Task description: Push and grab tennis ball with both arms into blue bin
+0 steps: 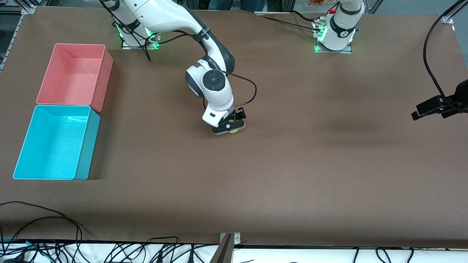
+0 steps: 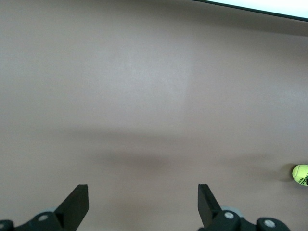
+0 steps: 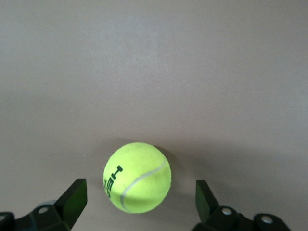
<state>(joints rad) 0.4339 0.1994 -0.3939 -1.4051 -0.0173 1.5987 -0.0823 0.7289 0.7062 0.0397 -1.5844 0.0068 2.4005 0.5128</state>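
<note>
**Right jaws spread wide over the ball; left jaws wide apart over bare table**

My right gripper [image 1: 229, 127] is low over the middle of the table, and its two black fingers [image 3: 72, 199] stand wide apart with nothing clamped between them. In the right wrist view the small fuzzy yellow-green tennis ball [image 3: 137, 177] sits in the gap, clear of both fingers, with open space on either side. I cannot tell whether it touches any part of my palm.

The ball rests on the brown table surface [image 1: 292, 164]. It carries a pale curved seam and black printed letters, part of them turned out of sight. From the front camera most of the ball [image 1: 234, 130] is hidden under my right gripper; only a sliver of yellow shows beneath the black fingers.

My left gripper [image 1: 438, 106] waits up in the air over the table's end by my left arm, cut off at the frame's edge. Its fingers [image 2: 77, 204] are likewise spread wide and hold nothing; the ball [image 2: 300, 173] shows small and half cut off in that wrist view.

The bright cyan-blue rectangular plastic bin [image 1: 87, 146] stands well apart from the ball, at about nine o'clock from it in the front view, open side up. Just beside it, at its twelve o'clock, stands a pink rectangular plastic bin [image 1: 104, 78].
</note>
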